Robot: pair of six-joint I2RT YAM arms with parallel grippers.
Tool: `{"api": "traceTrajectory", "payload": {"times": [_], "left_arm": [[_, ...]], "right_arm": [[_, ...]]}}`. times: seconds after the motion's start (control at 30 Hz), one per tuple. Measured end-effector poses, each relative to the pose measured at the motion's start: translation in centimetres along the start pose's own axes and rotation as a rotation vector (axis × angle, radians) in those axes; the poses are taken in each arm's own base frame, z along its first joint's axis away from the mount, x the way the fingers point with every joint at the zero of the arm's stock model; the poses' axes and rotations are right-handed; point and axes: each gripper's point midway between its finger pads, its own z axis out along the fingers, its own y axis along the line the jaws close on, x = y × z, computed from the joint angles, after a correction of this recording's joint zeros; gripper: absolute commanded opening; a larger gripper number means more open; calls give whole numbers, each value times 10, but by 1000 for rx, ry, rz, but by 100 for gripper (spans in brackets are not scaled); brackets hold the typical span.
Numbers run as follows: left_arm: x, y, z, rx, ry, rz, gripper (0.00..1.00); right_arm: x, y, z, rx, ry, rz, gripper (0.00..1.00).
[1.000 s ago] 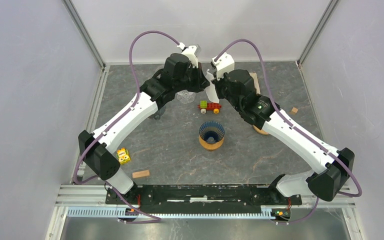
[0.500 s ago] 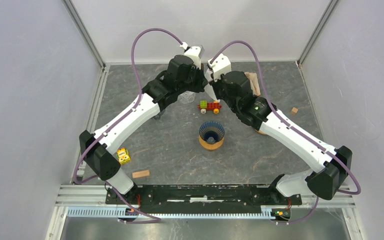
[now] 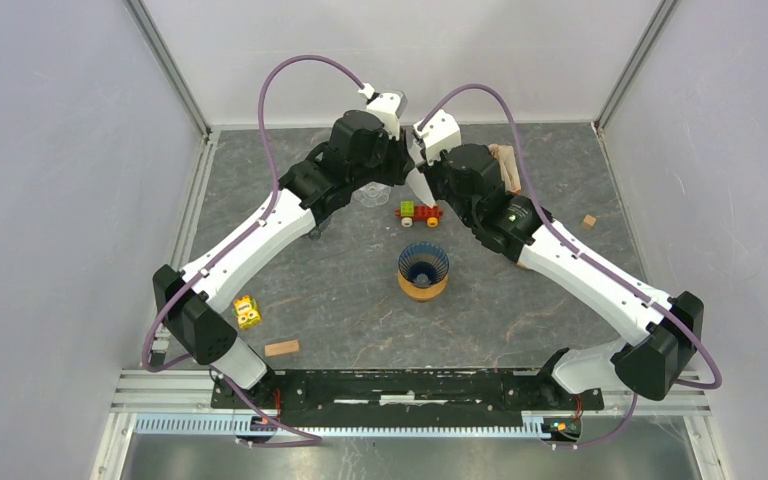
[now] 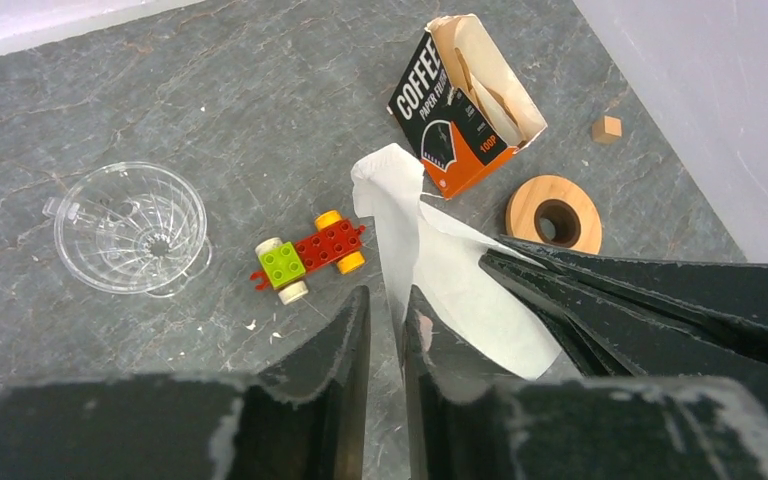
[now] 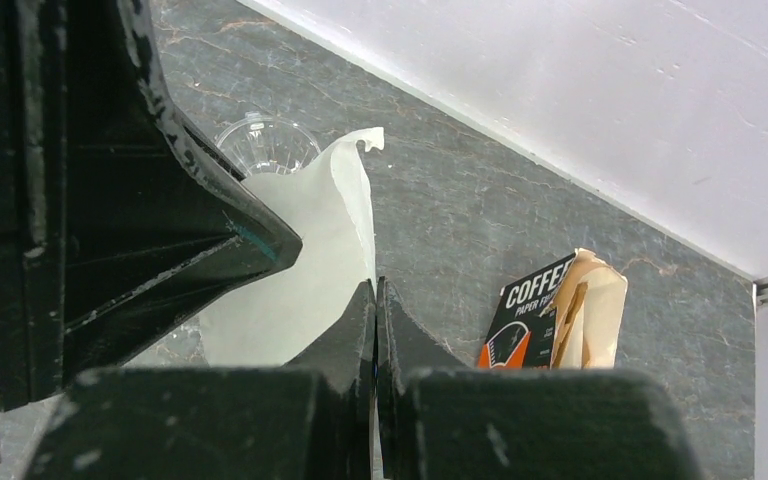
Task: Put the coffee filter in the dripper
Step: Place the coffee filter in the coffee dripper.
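Though limp and creased, white paper coffee filter [image 5: 290,280] pinched in right fingers [image 5: 345,340], left fingers [image 4: 340,350] narrow, grip unclear

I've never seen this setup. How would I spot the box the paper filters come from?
Look to the far right part of the grey table, near the back wall. Beyond the wooden ring lies the filter box: the only printed carton, black and orange, marked COFFEE, its end open.

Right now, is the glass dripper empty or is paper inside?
Empty. The clear dripper shows only its ribs; the white filter is held away from it.
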Motion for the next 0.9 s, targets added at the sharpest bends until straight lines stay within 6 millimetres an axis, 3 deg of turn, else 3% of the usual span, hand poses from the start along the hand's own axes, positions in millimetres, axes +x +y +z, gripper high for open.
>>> {"api": "traceTrajectory", "payload": {"times": [0.27,0.43,0.6,0.9], "left_arm": [[1,-4,0,21,4,2,46],[14,-3,3,28,32,2,58],[25,-3,6,40,57,2,61],[22,-12,7,73,45,-61,66]], "right_arm": [[0,2,0,-8,-1,11,0],[0,1,0,-4,0,26,0],[2,-2,1,3,5,52,0],[5,-6,3,4,15,127,0]]}}
